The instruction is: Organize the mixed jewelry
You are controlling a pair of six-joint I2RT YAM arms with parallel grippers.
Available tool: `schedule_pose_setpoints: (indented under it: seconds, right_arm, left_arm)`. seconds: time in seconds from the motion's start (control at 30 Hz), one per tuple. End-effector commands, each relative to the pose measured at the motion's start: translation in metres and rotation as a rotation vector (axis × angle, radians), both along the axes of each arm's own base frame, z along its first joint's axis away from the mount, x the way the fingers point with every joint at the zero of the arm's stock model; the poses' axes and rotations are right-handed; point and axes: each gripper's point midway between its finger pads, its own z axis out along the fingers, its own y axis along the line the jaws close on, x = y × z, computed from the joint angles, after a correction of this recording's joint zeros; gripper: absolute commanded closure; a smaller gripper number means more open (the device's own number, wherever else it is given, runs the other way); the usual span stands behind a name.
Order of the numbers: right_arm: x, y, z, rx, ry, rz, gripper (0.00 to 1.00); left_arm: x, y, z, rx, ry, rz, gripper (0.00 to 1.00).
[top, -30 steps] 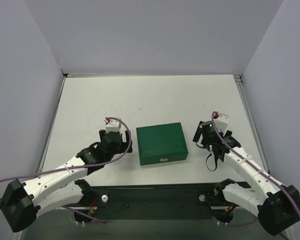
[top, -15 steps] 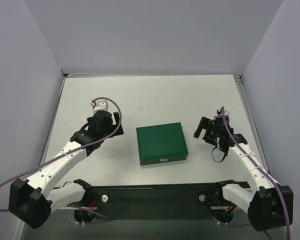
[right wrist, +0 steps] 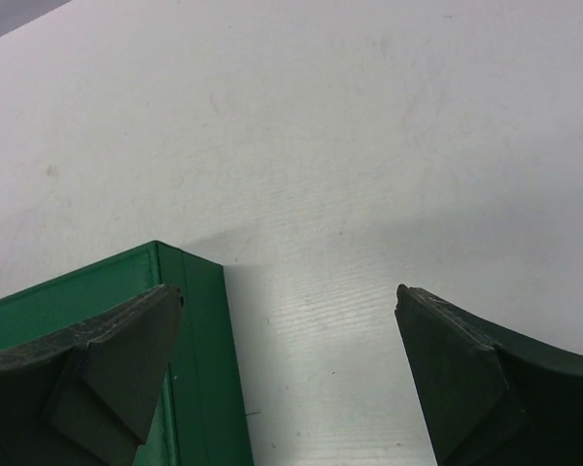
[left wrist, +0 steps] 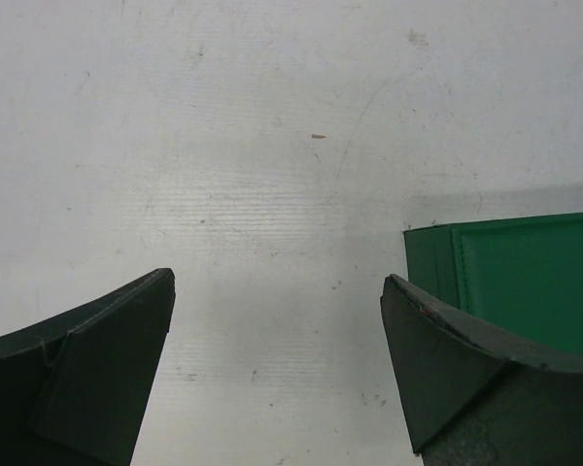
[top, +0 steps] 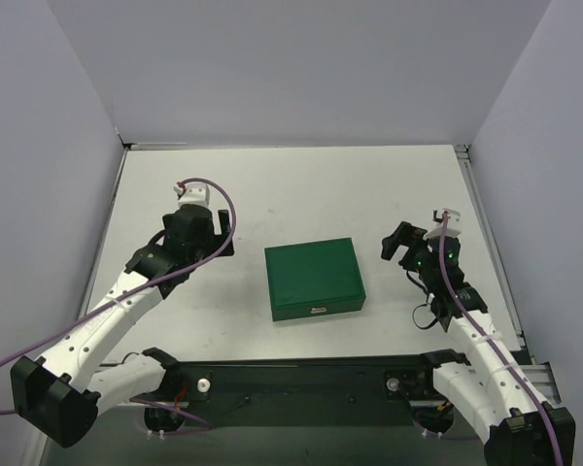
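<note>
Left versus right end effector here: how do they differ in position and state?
The left end effector hangs left of the closed green box; the right end effector hangs right of it. The left wrist view has a box corner at its right side; the right wrist view has one at its lower left. Shared: both are open and hold nothing.

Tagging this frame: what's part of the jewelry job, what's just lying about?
Job: box (likely the organizer), shut; left pincer and right pincer, both open, empty. No jewelry in view.
Lying about: nothing I can see on the table.
</note>
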Motion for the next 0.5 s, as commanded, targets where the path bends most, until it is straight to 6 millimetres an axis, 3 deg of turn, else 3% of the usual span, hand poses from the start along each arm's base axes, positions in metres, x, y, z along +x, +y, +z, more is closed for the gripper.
schedule_pose_setpoints:
  seconds: [0.0, 0.4, 0.47]
  right_arm:
    - [0.013, -0.017, 0.02, -0.114, -0.075, -0.041, 0.0]
    - [0.03, -0.046, 0.015, -0.282, 0.021, -0.144, 0.0]
    - [0.031, -0.054, 0.003, -0.327, 0.031, -0.167, 0.0]
  left_arm:
    - [0.004, 0.007, 0.024, 0.036, -0.052, -0.002, 0.03]
    - [0.004, 0.019, 0.021, 0.074, -0.055, 0.047, 0.03]
    - [0.004, 0.022, 0.024, 0.076, -0.064, 0.074, 0.03]
